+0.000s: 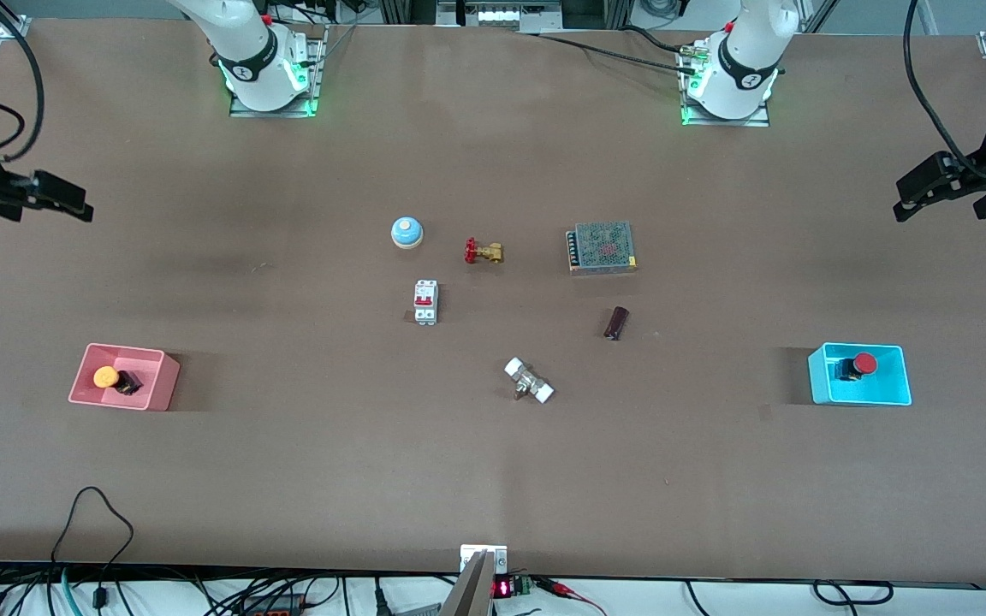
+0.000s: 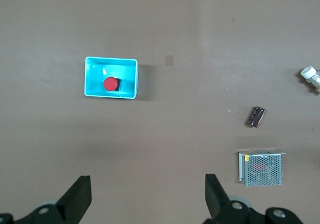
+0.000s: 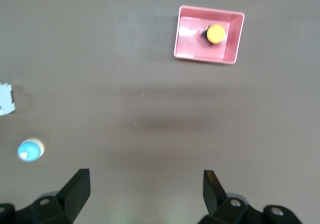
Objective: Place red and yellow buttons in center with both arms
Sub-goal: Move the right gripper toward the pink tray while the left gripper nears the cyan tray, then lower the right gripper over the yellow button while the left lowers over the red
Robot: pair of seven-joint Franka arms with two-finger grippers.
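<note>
- Front view: I see both arms held high at the two ends of the table. The left gripper [image 1: 908,198] hangs over bare tabletop at the left arm's end, and the right gripper [image 1: 74,204] over bare tabletop at the right arm's end. From this angle I cannot tell how wide either one is spread.
- Front view: the red button [image 1: 859,365] lies in the cyan bin [image 1: 859,397] at the left arm's end. The yellow button [image 1: 110,377] lies in the pink bin [image 1: 86,374] at the right arm's end.
- Front view: the center [image 1: 510,316] holds a blue dome bell [image 1: 406,231], a brass valve [image 1: 484,251], a mesh-topped metal box [image 1: 602,247], a white breaker [image 1: 425,302], a dark cylinder [image 1: 617,322] and a white-ended fitting [image 1: 529,381]. All stand apart from one another, and neither button is among them.
- Left wrist view: my left gripper's two fingers [image 2: 79,199] stand wide apart with nothing between them. The cyan bin with the red button in it sits below on the table, well clear of the fingers.
- Right wrist view: the right gripper's fingers [image 3: 77,191] are likewise spread and empty. The pink bin with the yellow button sits on the table below, and the bell shows well apart from it.
</note>
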